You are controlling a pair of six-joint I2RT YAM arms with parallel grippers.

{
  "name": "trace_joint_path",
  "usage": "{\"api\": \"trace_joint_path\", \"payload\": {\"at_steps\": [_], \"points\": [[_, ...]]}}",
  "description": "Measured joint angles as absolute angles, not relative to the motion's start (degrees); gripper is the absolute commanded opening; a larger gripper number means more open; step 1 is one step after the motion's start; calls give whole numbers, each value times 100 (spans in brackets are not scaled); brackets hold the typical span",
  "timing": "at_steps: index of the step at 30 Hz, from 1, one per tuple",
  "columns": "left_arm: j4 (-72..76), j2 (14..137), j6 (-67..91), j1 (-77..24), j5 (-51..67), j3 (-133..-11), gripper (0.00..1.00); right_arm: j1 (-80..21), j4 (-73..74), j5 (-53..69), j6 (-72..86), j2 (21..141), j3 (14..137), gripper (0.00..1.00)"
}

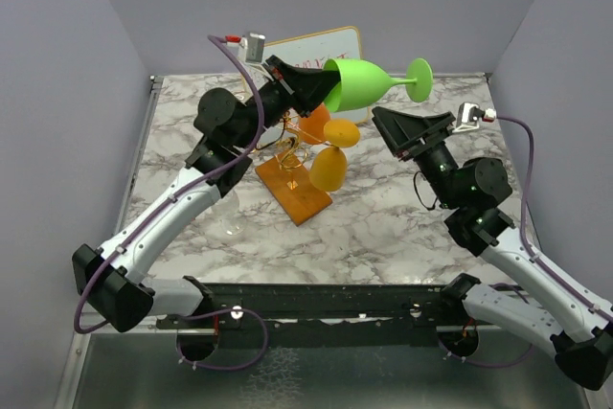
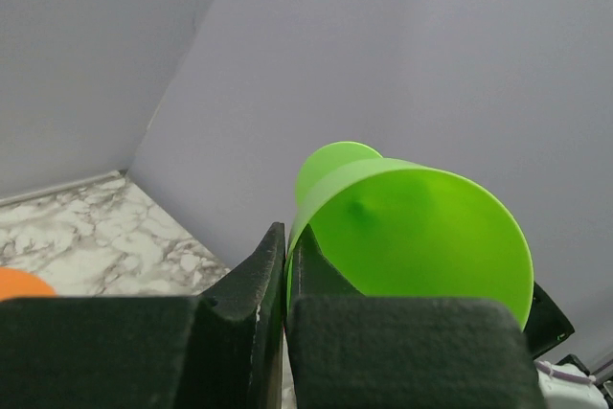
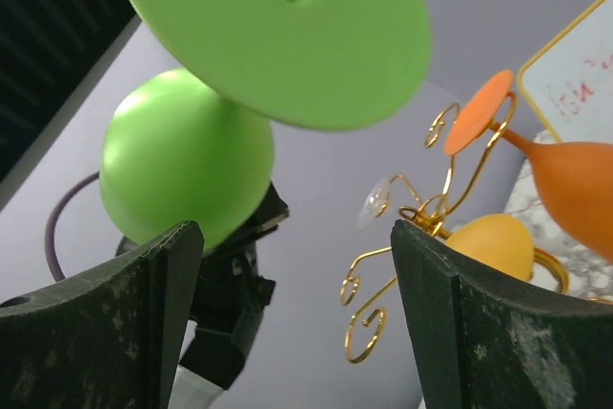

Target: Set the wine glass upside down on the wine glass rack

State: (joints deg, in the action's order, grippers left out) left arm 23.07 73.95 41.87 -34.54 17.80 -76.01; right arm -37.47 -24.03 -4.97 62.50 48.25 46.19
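Nearest: right claw [image 1: 388, 126] spread wide, gripping nothing, raised off the white-and-grey marble worktop [image 1: 402, 217]. Just left of it and lower: gold wire wine glass rack [image 1: 290, 152] on its flat orange-brown wooden base [image 1: 295, 193], an orange plastic glass [image 1: 314, 124] and a yellow-orange plastic glass [image 1: 329, 170] hanging from the curled arms. Above the rack: left claw [image 1: 324, 91] clamped on the bowl rim of the bright green plastic wine glass [image 1: 362, 83], held on its side in the air, round foot pointing right, just above and beyond the right claw. Farthest, behind the left claw: gold-framed whiteboard [image 1: 321, 45] at the worktop's back edge.
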Motion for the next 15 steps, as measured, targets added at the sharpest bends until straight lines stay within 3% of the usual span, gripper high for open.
{"api": "trace_joint_path", "payload": {"at_steps": [7,15], "points": [[3063,7271,3323,-4250,956,-6834,0,-3750,-3299,-373,6923,4871,4458,82],[3806,6943,2692,-4665,843,-6370,0,-3750,-3229,-1083,7620,4475,4442,73]]}}
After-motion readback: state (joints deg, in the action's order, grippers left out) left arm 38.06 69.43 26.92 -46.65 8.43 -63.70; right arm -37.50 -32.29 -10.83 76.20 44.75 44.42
